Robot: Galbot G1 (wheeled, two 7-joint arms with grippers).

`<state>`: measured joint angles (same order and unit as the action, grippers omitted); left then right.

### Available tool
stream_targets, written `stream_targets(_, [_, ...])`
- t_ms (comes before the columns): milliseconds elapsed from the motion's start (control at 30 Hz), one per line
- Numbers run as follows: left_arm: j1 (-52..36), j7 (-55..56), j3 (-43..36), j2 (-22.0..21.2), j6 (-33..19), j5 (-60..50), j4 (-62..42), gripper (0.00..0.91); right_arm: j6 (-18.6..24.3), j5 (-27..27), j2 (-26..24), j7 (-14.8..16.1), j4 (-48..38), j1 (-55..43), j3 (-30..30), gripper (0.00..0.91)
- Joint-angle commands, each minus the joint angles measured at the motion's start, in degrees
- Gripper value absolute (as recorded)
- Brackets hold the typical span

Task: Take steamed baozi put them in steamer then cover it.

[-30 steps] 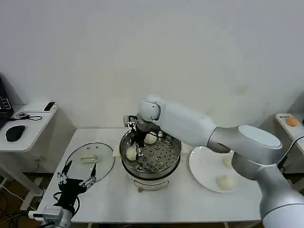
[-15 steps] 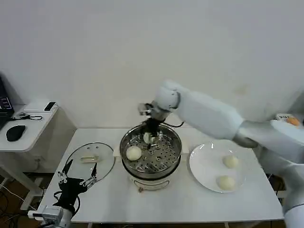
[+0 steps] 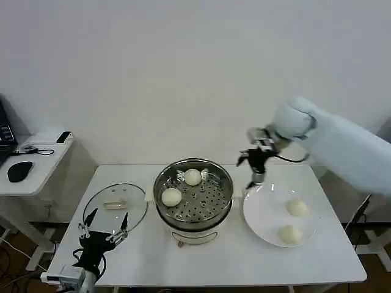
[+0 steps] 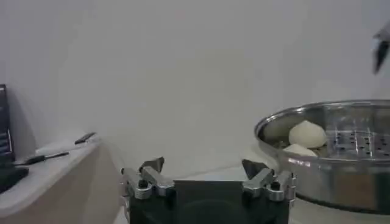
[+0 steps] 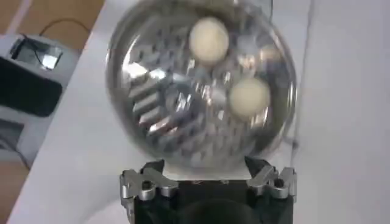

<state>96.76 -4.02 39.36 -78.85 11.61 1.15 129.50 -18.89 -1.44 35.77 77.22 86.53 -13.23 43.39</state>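
A plain white wall stands behind a white table (image 3: 201,259), and on it sits the steamer (image 3: 193,194) with two steamed baozi (image 3: 171,196) already on its perforated tray. The right gripper (image 3: 255,170) hangs above the gap between steamer and white plate (image 3: 264,215), its fingers apart and holding nothing; the steamer lies just to its left and below, while the two remaining buns (image 3: 297,207) rest on the plate to its right and nearer the robot. The left gripper (image 3: 104,226) waits well above the table's near edge with its fingers spread, the glass lid (image 3: 115,207) lying flat just beyond it. I'd guess the risk now is in the next pick: the buns look soft and smooth, so too hard a squeeze could dent one, and an off-centre grasp might roll it across the plate. The right wrist view looks straight down into the pot and shows both buns well apart on the tray, leaving room for more; the left wrist view, from just above rim height, shows instead how high the steel rim stands, which a carried bun must clear.
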Motion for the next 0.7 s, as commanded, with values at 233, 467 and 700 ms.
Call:
stream_targets(233, [0.04, -0.10, -1.37, -0.03, -0.12, -1.29, -1.39, 0.907, 2.67, 10.73, -8.95, 0.36, 1.08, 16.87, -5.65, 0.907])
stream_targets(467, [-0.84, -0.34, -2.15, -0.17, -0.10, -2.08, -2.56, 0.907, 3.19, 13.18, -5.76, -0.22, -2.94, 18.06, -4.31, 0.907])
stream_targets(700, [-0.86, -0.47, -2.06, -0.13, -0.19, -2.41, -3.85, 0.907, 2.93, 14.19, -2.59, -0.77, -5.39, 18.25, -3.01, 0.907])
